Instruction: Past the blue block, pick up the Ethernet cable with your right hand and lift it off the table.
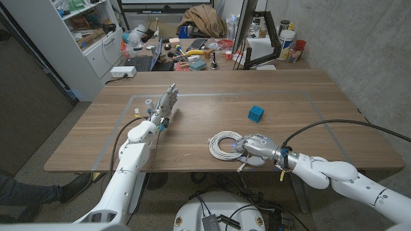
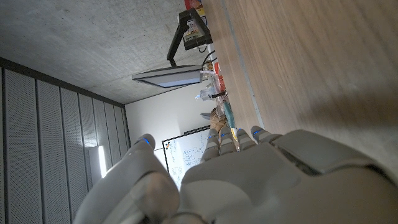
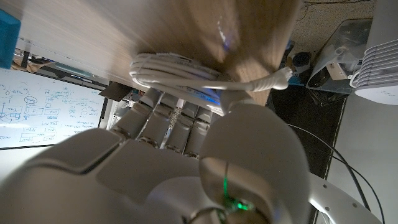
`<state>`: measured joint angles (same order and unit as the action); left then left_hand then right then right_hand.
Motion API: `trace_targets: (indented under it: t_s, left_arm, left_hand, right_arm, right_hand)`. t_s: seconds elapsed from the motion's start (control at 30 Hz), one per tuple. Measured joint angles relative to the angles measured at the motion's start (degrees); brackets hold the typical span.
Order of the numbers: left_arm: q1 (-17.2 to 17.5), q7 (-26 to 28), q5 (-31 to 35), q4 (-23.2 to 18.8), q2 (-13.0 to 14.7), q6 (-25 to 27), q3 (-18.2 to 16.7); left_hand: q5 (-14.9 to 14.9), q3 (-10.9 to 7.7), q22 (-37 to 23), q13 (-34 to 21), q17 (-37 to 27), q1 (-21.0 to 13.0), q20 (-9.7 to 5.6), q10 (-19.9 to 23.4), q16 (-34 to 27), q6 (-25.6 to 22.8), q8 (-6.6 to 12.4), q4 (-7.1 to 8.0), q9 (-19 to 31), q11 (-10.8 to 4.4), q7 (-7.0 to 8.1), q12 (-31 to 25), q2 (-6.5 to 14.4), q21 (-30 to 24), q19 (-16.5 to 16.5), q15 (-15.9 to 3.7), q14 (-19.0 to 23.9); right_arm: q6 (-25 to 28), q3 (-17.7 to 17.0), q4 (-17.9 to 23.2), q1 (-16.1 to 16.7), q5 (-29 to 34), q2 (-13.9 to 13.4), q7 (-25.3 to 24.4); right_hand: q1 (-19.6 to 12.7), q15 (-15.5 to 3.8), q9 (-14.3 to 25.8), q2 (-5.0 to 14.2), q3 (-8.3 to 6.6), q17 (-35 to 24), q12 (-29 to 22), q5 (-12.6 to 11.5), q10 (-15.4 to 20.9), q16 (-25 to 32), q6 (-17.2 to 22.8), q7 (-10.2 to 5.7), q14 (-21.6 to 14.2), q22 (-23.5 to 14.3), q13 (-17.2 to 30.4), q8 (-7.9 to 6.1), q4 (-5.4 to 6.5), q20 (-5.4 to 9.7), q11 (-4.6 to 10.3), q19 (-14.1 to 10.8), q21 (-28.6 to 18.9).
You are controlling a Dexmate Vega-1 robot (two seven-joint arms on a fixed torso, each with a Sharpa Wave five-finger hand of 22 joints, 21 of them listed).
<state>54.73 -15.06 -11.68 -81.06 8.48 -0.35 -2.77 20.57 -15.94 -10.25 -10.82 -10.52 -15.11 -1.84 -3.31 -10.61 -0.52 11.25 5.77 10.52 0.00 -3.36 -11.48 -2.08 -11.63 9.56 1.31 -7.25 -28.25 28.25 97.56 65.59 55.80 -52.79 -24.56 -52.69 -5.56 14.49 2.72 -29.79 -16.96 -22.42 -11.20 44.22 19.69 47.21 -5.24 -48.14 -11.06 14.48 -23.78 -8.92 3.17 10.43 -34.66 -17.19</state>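
Note:
A white Ethernet cable [image 1: 223, 144], wound in a coil, lies on the wooden table [image 1: 302, 96] near its front edge. My right hand [image 1: 258, 147] sits on the coil's right side, with its fingers curled over the strands. In the right wrist view the fingers [image 3: 165, 115] reach into the coil [image 3: 174, 65], and a loose end runs across by the thumb. The blue block [image 1: 256, 113] stands farther back, just beyond my right hand; its corner [image 3: 6, 37] also shows. My left hand [image 1: 165, 106] stands at the table's left, fingers straight and apart, holding nothing [image 2: 249, 180].
Pale tape [image 1: 218, 95] marks a rectangle on the tabletop. A white power strip [image 1: 122, 72] lies past the back left corner. Behind are a cluttered desk with a laptop [image 1: 144, 61] and a monitor arm [image 1: 253, 38]. A person's shoe [image 1: 72, 187] is on the floor at left.

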Motion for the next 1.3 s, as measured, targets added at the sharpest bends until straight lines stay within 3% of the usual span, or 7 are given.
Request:
trace_targets:
  t_s: [0.77,1.3]
  left_arm:
    - [-1.1,-0.4,0.1,-1.2,0.4,1.3,0.4]
    - [-1.9,-0.5,-0.1,0.1,-0.4,0.3,0.7]
  left_hand:
    - [0.0,0.23,0.0,0.0,0.0,0.0,0.0,0.0,0.0,0.0,0.0,0.23,0.0,0.0,0.0,0.0,0.6,0.0,0.0,0.01,0.0]
    - [0.0,0.46,0.0,0.0,0.0,0.0,0.0,0.0,0.0,0.0,0.0,0.0,0.0,0.0,0.0,0.0,0.6,0.0,0.0,0.01,0.0]
  right_arm:
    - [3.0,-5.4,5.7,5.3,-2.2,-1.3,-2.3]
    - [2.9,-10.2,9.1,8.3,-6.1,-2.4,0.2]
  right_hand:
    - [0.3,-0.48,-0.4,0.25,0.61,0.0,-0.2,0.4,0.1,-1.0,0.0,-0.01,-0.1,0.0,0.3,0.06,0.6,0.0,0.1,0.0,0.0]
    - [0.7,-0.08,-0.8,0.69,0.69,0.2,-0.2,0.7,0.1,-1.5,0.0,-0.01,0.8,0.0,0.6,0.45,1.21,0.0,0.09,0.0,0.3]
